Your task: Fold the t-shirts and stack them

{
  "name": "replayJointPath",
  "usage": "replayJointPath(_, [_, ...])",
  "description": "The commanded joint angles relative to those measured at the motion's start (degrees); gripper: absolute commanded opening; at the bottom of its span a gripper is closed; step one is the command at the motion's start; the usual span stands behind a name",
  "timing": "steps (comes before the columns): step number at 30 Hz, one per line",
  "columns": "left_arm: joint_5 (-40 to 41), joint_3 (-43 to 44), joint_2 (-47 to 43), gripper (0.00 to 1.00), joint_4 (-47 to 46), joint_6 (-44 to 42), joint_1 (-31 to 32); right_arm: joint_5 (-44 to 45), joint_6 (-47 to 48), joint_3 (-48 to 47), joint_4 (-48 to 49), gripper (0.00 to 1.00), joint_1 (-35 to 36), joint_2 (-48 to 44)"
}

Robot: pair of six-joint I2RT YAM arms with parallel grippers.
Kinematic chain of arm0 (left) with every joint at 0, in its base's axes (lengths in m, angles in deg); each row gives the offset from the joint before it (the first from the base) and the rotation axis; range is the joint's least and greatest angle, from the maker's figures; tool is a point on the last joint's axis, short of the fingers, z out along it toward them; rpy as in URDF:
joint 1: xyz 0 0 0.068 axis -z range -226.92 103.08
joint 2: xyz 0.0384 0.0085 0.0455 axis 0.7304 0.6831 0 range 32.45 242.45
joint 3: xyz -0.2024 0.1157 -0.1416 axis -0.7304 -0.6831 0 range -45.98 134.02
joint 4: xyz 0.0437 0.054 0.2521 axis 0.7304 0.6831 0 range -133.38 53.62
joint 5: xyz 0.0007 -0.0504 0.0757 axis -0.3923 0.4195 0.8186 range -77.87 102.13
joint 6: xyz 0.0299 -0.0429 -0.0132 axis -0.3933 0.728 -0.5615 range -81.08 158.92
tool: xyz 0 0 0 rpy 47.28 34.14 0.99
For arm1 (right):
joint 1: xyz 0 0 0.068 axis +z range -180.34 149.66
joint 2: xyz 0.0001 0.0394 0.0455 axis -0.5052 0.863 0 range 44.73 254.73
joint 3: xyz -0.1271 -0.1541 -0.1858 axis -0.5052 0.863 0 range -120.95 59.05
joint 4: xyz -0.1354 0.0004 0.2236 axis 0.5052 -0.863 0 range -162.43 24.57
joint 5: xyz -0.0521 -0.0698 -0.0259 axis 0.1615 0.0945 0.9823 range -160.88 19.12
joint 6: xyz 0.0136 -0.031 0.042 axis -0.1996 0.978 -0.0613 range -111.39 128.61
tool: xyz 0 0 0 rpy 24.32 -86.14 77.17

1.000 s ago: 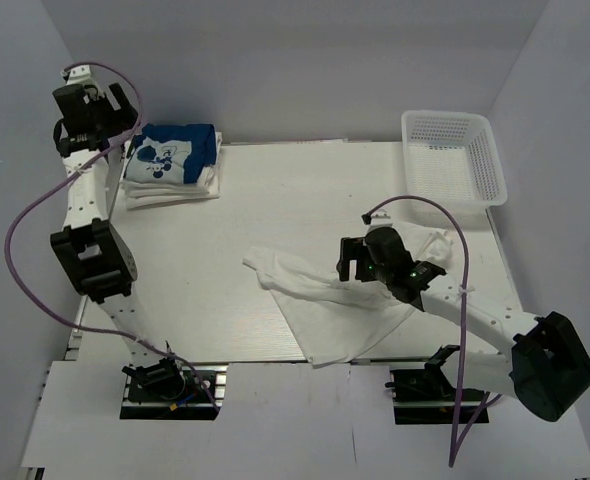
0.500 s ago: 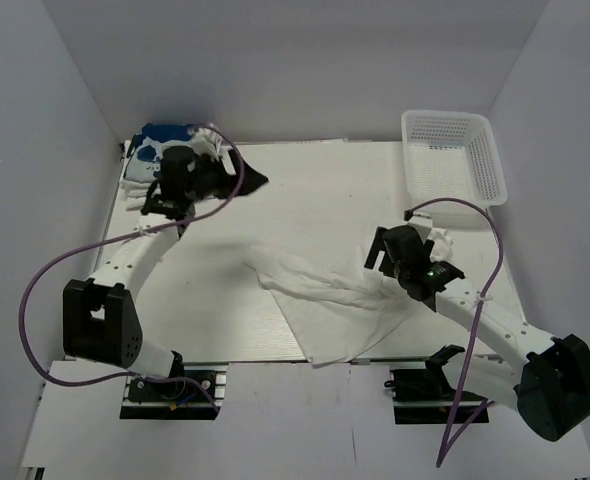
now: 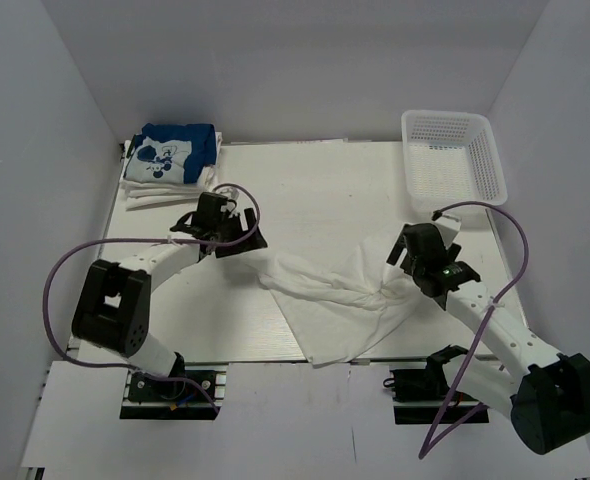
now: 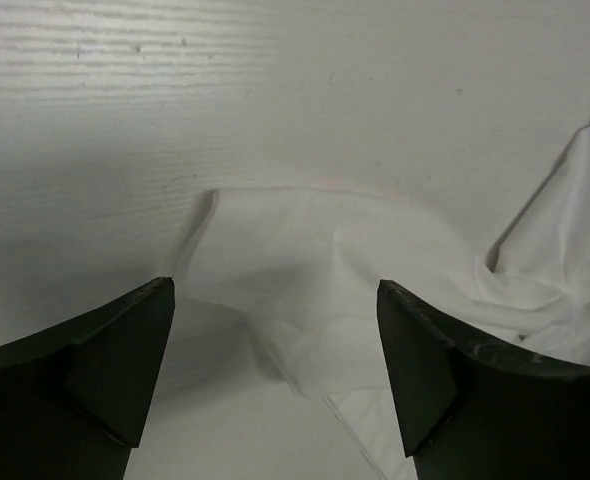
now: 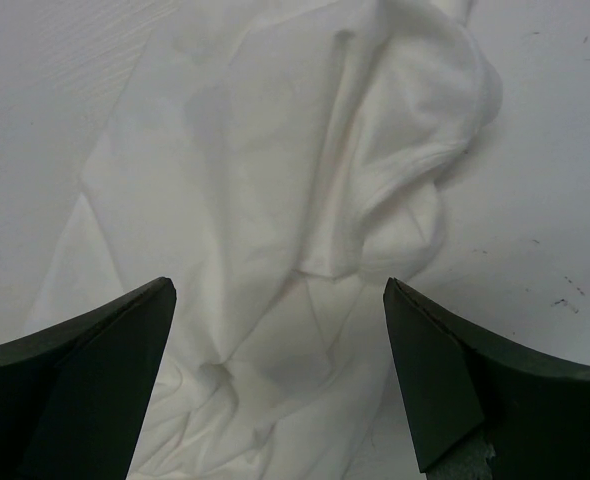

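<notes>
Within the last second the left jaws swing down from the far left corner, where they hung beside the folded stack, and now sit low over the left tip of the loose white t-shirt (image 3: 335, 300). The right jaws shift rightward along the same shirt to its right end. That puts one set of jaws at each end of the garment, which suggests the work is moving from the finished stack to spreading this shirt flat before folding. Both sets of jaws stand wide apart and hold nothing. In the left wrist view the dark fingers (image 4: 105, 370) frame a thin, smooth flap of cloth lying flat on the bench (image 3: 315, 180). In the right wrist view the fingers (image 5: 95, 370) frame a rumpled mass with a rolled, stitched hem curving along its right side. The shirt lies in the near middle of the bench, twisted into a rope across its middle, with a flatter panel spilling to the near edge. The cloth is soft, limp and deeply creased. At the far left sits the blue t-shirt (image 3: 170, 155), folded square atop folded white t-shirts (image 3: 165, 192). A stiff mesh basket (image 3: 453, 155) stands far right.
</notes>
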Motion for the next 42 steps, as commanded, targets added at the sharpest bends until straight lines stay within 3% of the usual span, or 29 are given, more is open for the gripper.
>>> replayJointPath(1, [0.9, 0.9, 4.2, 0.91, -0.4, 0.6, 0.5, 3.1, 0.5, -0.9, -1.7, 0.90, -1.5, -0.4])
replayJointPath(7, [2.5, 1.5, 9.1, 0.69, 0.3, 0.6, 1.1, 3.5, 1.3, -2.6, -2.7, 0.90, -5.1, 1.2])
replayJointPath(10, [1.8, 1.5, 9.1, 0.29, 0.3, 0.6, 1.1, 3.4, 2.1, -2.9, -2.3, 0.90, -7.8, 2.2])
replayJointPath(11, [1.8, 1.5, 9.1, 0.03, -0.4, 0.1, 1.1, 3.3, 2.4, -3.0, -1.9, 0.90, -8.3, 2.6])
replayJointPath(12, [1.3, 1.5, 8.5, 0.00, -0.4, 0.1, 1.1, 3.3, 2.6, -3.3, -1.8, 0.90, -8.5, 3.1])
replayJointPath(18, [1.3, -2.2, 1.7, 0.00, -4.3, 0.1, 1.1, 3.3, 5.9, -3.1, 0.6, 0.90, -12.1, 5.8])
replayJointPath(24, [1.3, -3.5, -3.8, 0.00, -8.4, 0.8, 0.5, -4.2, 8.3, -1.8, 12.9, 0.88, -14.8, 9.1])
replayJointPath(26, [1.3, -3.5, -4.8, 0.00, -9.3, 0.8, 0.5, -4.6, 7.3, -3.6, 13.5, 0.81, -15.2, 12.4])
replayJointPath(29, [0.7, -4.1, -6.1, 0.00, -9.9, 0.2, 0.5, -5.8, 7.5, -5.4, 16.3, 0.61, -15.7, 15.8])
replayJointPath(30, [0.7, -4.1, -6.8, 0.00, -9.9, 0.2, 0.5, -5.7, 7.2, -6.0, 16.3, 0.45, -16.0, 18.1])
replayJointPath(32, [0.7, -4.1, -7.8, 0.00, -9.4, 0.2, -0.1, -6.0, 7.0, -7.7, 15.2, 0.29, -16.3, 20.1])
replayJointPath(33, [0.7, -4.1, -9.1, 0.00, -9.4, 0.2, -0.1, -5.8, 6.9, -8.1, 14.6, 0.07, -16.2, 20.3])
replayJointPath(34, [1.3, -4.1, -9.9, 0.00, -9.4, 0.2, -0.1, -5.6, 6.6, -8.4, 13.7, 0.00, -16.3, 20.1])
replayJointPath(42, [4.4, -0.7, -17.6, 0.00, -12.0, 1.3, -0.1, -12.0, 10.8, -10.1, 16.0, 0.00, -15.8, 7.6])
